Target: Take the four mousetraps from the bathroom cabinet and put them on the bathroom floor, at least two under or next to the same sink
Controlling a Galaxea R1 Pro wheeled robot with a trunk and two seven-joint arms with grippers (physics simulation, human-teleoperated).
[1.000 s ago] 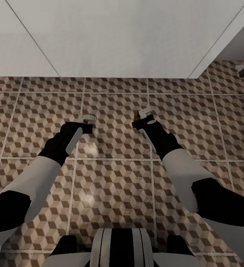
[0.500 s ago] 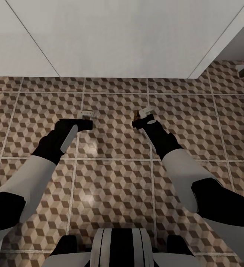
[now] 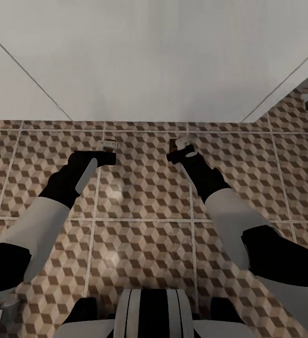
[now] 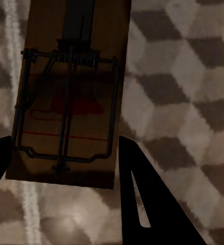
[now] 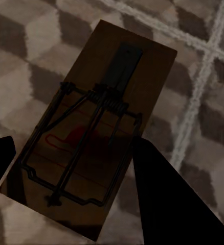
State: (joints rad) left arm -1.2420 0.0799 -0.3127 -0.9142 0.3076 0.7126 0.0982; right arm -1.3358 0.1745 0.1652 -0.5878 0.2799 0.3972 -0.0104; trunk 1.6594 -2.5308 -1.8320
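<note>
Head view shows both arms reaching forward over the tiled floor [image 3: 144, 244], with the flat white front of the sink unit [image 3: 149, 56] just beyond them at twelve o'clock. The left gripper [image 3: 108, 149] and the right gripper [image 3: 182, 146] hang side by side above the tiles, near that white front, each carrying a mousetrap.

In the left wrist view the left mousetrap [image 4: 71, 92] sits between the two dark fingers [image 4: 142, 194], which close on its long sides near one short end; the board's long axis runs straight out along the fingers, spring and red mark facing the camera. In the right wrist view the right mousetrap [image 5: 91, 148] is clamped the same way between that gripper's fingers [image 5: 168, 194], its long axis slanting away from the wrist with a crossing of grout lines off to the right of its far end.

Tiles show behind both boards, but how high they hang above the floor cannot be told from these views.

The relation that matters is straight down: each board lies flat-side toward the floor directly beneath its own gripper, so both are probably meant to be lowered and let go here. With the white unit so close ahead, this spot would likely count as next to the sink. Neither arm is clearly nearer the floor.
</note>
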